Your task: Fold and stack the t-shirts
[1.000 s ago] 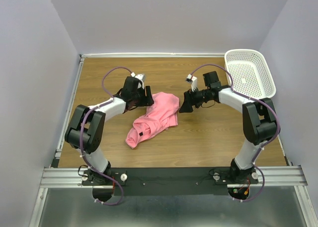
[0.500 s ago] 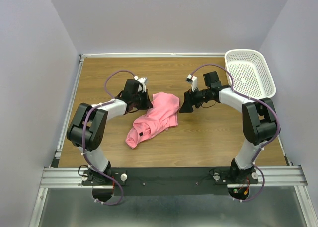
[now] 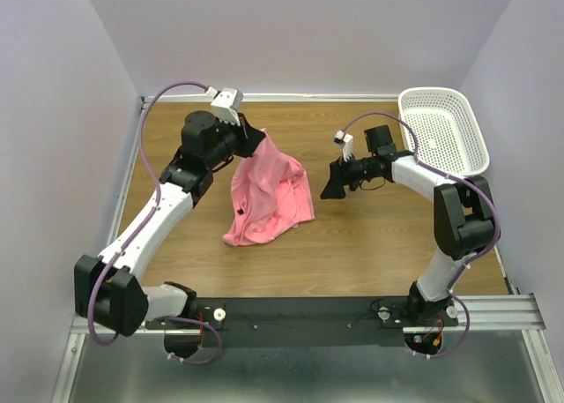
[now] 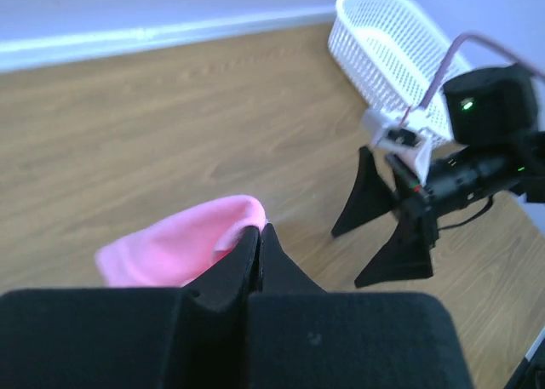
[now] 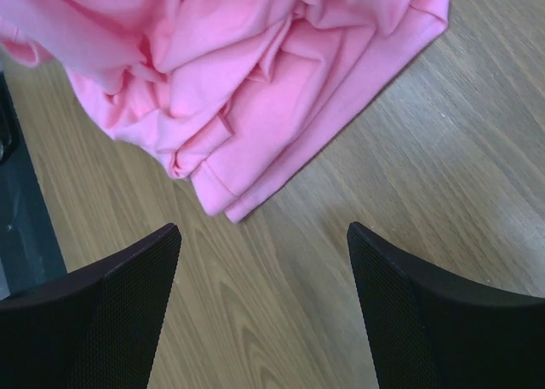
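Observation:
A salmon-pink t-shirt (image 3: 267, 196) hangs crumpled from my left gripper (image 3: 259, 139), which is shut on its top edge and raised above the wooden table. The cloth's lower part still rests on the wood. In the left wrist view the pink cloth (image 4: 183, 246) bulges out beside my closed left gripper (image 4: 259, 232). My right gripper (image 3: 330, 185) stands open just right of the shirt, a little above the table. The right wrist view shows the shirt's folds (image 5: 255, 74) ahead of the right gripper (image 5: 264, 236), with bare wood between the fingers.
A white mesh basket (image 3: 441, 130) sits at the table's back right corner, also seen as the basket (image 4: 393, 50) in the left wrist view. Lilac walls close in the table on three sides. A metal rail runs along the near edge.
My left gripper shut on the shirt's upper edge and rose up and back, pulling the cloth upward so it now drapes. The right arm has barely moved.

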Motion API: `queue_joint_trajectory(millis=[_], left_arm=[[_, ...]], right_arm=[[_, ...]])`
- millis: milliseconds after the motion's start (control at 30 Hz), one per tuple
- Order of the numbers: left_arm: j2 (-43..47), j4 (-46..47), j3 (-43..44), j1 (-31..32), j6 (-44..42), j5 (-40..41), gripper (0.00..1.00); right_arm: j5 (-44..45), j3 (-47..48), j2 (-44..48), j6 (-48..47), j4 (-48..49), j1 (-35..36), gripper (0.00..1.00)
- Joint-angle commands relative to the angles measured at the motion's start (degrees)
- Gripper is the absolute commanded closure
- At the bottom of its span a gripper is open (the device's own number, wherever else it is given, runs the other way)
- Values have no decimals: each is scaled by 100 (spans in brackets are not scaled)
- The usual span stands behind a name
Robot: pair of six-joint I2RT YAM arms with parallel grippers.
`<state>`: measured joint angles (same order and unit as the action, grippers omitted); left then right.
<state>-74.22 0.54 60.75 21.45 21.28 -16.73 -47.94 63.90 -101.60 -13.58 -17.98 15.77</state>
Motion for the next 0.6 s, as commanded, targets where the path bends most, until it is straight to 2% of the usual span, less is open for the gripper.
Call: queue_joint_trajectory(millis=[0,167,233,400,567], left_arm=[[319,-448,217,8,-282,30,100],[644,-923,429,8,-440,178,100],[724,-1195,473,8,-467,407,100],[1145,-1618,219,-1,-353,1030,100],[1576,-1767,-63,-53,-273,1242,100]], right_arm=[[-426,-71,307,-241,-74,-21,14],[-558,70,185,-390,-57,-21,14],[-436,394,10,-408,-57,-13,14],[64,1824,-1184,-110,-66,48,14],[706,2678,-2082,356,-66,312,15]])
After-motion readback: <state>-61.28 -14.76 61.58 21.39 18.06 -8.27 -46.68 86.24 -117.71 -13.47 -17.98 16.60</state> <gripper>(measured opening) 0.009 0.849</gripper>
